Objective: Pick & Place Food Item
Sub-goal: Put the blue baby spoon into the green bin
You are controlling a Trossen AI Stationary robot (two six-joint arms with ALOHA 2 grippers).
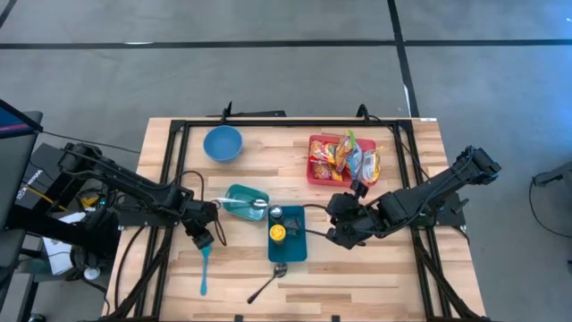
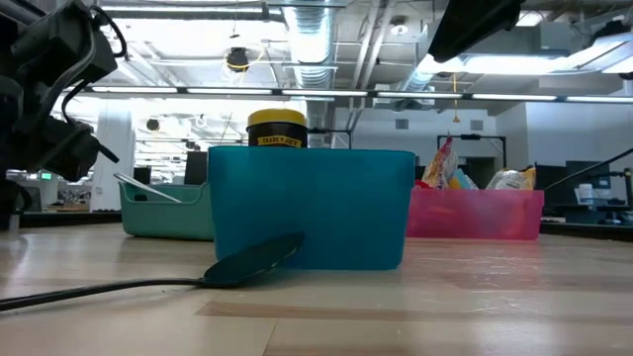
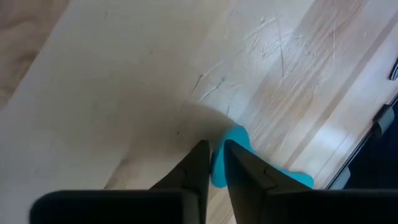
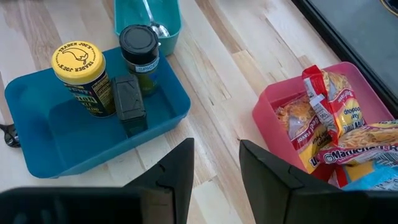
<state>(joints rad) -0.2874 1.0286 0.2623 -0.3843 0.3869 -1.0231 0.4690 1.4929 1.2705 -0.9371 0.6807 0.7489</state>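
Note:
A red bin (image 1: 315,170) at the far right holds several noodle and snack packets (image 4: 329,124). A blue tray (image 1: 295,250) in the middle holds a yellow-lidded jar (image 4: 78,62), a black-lidded jar (image 4: 138,43) and a small black box (image 4: 129,102). My right gripper (image 1: 340,234) hangs open and empty (image 4: 216,155) between the tray and the bin. My left gripper (image 1: 202,238) is left of the tray, shut on a light blue utensil (image 1: 204,268). My left gripper pinches the far end of the light blue utensil (image 3: 217,171) between its two fingers, coming from above. The rest of the utensil runs toward the table's near edge (image 1: 203,284). Whether it is clear of the table, I cannot tell.
A teal container (image 1: 234,195) with a spoon in it stands left of the tray. A blue bowl (image 1: 222,143) sits at the far left. A black spoon (image 1: 268,282) lies near the front edge and also shows in the low view (image 2: 247,267). A black frame (image 1: 179,134) borders the table.

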